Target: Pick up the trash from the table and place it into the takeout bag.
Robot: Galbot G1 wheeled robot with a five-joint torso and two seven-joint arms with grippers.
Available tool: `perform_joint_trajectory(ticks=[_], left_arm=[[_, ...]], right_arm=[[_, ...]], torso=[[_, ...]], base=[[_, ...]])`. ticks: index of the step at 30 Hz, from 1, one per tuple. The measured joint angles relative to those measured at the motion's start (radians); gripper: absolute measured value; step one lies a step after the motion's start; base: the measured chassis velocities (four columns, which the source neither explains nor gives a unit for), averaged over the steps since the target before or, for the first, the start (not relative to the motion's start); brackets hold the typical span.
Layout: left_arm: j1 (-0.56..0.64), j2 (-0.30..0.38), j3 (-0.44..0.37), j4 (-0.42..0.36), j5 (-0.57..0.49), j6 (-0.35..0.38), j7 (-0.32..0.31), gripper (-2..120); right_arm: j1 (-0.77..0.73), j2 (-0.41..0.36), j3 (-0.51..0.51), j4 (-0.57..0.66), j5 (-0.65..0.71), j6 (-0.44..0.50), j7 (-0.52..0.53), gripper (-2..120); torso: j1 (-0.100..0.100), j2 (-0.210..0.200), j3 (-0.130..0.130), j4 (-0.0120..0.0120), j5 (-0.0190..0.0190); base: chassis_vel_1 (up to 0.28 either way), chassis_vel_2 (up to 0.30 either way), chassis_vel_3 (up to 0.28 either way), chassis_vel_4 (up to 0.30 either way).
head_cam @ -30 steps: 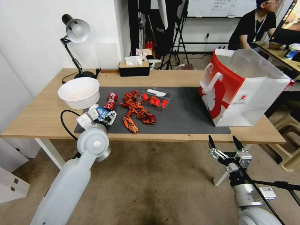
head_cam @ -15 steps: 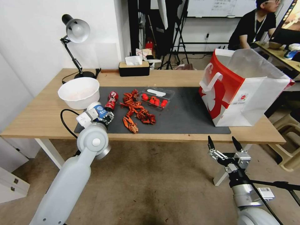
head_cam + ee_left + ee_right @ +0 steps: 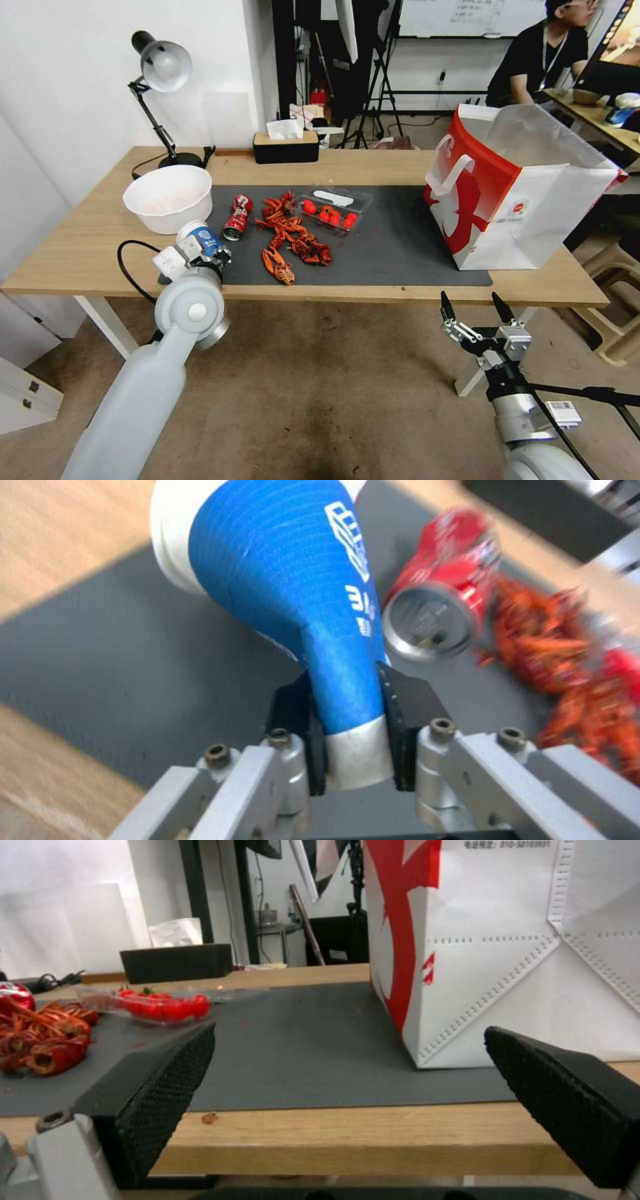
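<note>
- One left gripper (image 3: 350, 715) is pinching the blue paper cup (image 3: 293, 595), squashing its base above the dark grey mat (image 3: 400, 247).
- One crushed red can (image 3: 236, 217) is lying just beside.
- One right gripper (image 3: 473, 313) is hanging wide apart above the table's front edge, near the takeout bag (image 3: 513, 200).

One cup (image 3: 200, 238), one can (image 3: 236, 217), one bowl (image 3: 168, 197), one bag (image 3: 517, 190), one lamp (image 3: 159, 87), one tissue box (image 3: 286, 146), one tomato tray (image 3: 331, 209), two grippers: left (image 3: 215, 256), right (image 3: 474, 308).
</note>
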Motion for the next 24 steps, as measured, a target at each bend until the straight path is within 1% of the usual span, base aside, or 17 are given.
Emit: perform_joint_trajectory(ticks=[1,3,4,7,8,9,11,12,13,14,15,16,19,20,23,24], left_arm=[[0.000,0.000,0.000,0.000,0.000,0.000,0.000,15],[0.040,0.014,-0.018,-0.033,0.027,-0.024,0.061,11],[0.040,0.014,-0.018,-0.033,0.027,-0.024,0.061,11],[0.098,0.028,-0.042,-0.075,0.067,-0.062,0.149,9],[0.098,0.028,-0.042,-0.075,0.067,-0.062,0.149,9],[0.112,0.031,-0.047,-0.087,0.081,-0.075,0.175,9],[0.139,0.041,-0.053,-0.110,0.126,-0.118,0.257,9],[0.139,0.041,-0.053,-0.110,0.126,-0.118,0.257,9],[0.145,0.046,-0.054,-0.115,0.138,-0.131,0.286,9],[0.148,0.052,-0.056,-0.120,0.151,-0.150,0.323,9],[0.148,0.064,-0.056,-0.125,0.161,-0.178,0.379,9],[0.148,0.064,-0.056,-0.125,0.161,-0.178,0.379,9],[0.124,0.105,-0.049,-0.126,0.169,-0.251,0.518,9],[0.124,0.105,-0.049,-0.126,0.169,-0.251,0.518,9],[0.076,0.147,-0.019,-0.107,0.187,-0.311,0.621,9],[0.076,0.147,-0.019,-0.107,0.187,-0.311,0.621,9]], right_arm=[[0.000,0.000,0.000,0.000,0.000,0.000,0.000,100],[0.003,-0.001,-0.004,0.000,-0.003,0.000,0.000,100],[0.003,-0.001,-0.004,0.000,-0.003,0.000,0.000,100],[0.009,-0.002,-0.010,0.000,-0.006,-0.001,0.000,100],[0.009,-0.002,-0.010,0.000,-0.006,-0.001,0.000,100],[0.011,-0.002,-0.011,0.001,-0.006,-0.001,0.000,100],[0.013,-0.004,-0.014,0.004,-0.007,-0.002,0.001,100],[0.013,-0.004,-0.014,0.004,-0.007,-0.002,0.001,100],[0.014,-0.004,-0.014,0.004,-0.007,-0.002,0.001,100],[0.014,-0.004,-0.015,0.005,-0.007,-0.002,0.001,100],[0.013,-0.004,-0.015,0.007,-0.007,-0.002,0.001,100],[0.013,-0.004,-0.015,0.007,-0.007,-0.002,0.001,100],[0.006,-0.002,-0.014,0.010,-0.007,-0.001,0.000,100],[0.006,-0.002,-0.014,0.010,-0.007,-0.001,0.000,100],[-0.001,0.000,-0.011,0.012,-0.007,0.002,-0.001,100],[-0.001,0.000,-0.011,0.012,-0.007,0.002,-0.001,100]], torso=[[0.000,0.000,0.000,0.0000,0.0000],[0.000,0.000,0.000,-0.0001,0.0002],[0.000,0.000,0.000,-0.0001,0.0002],[0.000,0.000,0.000,0.0000,0.0003],[0.000,0.000,0.000,0.0000,0.0003],[0.000,0.000,0.000,-0.0001,0.0003],[0.000,0.000,0.000,-0.0002,0.0004],[0.000,0.000,0.000,-0.0002,0.0004],[0.000,0.000,0.000,-0.0002,0.0003],[0.000,0.000,0.000,-0.0001,0.0003],[0.000,0.000,0.000,-0.0002,0.0003],[0.000,0.000,0.000,-0.0002,0.0003],[0.000,0.000,0.000,-0.0004,0.0006],[0.000,0.000,0.000,-0.0004,0.0006],[0.000,0.000,0.000,-0.0002,0.0003],[0.000,0.000,0.000,-0.0002,0.0003]], base=[[0.000,0.000,0.000,0.000],[0.000,0.000,0.000,0.000],[0.000,0.000,0.000,0.000],[0.000,0.000,0.000,0.000],[0.000,0.000,0.000,0.000],[0.000,0.000,0.000,0.000],[0.000,0.000,0.000,0.000],[0.000,0.000,0.000,0.000],[0.000,0.000,0.000,0.000],[0.000,0.000,0.000,0.000],[0.000,0.000,0.000,0.000],[0.000,0.000,0.000,0.000],[0.000,0.000,0.000,0.000],[0.000,0.000,0.000,0.000],[0.000,0.000,0.000,0.000],[0.000,0.000,0.000,0.000]])
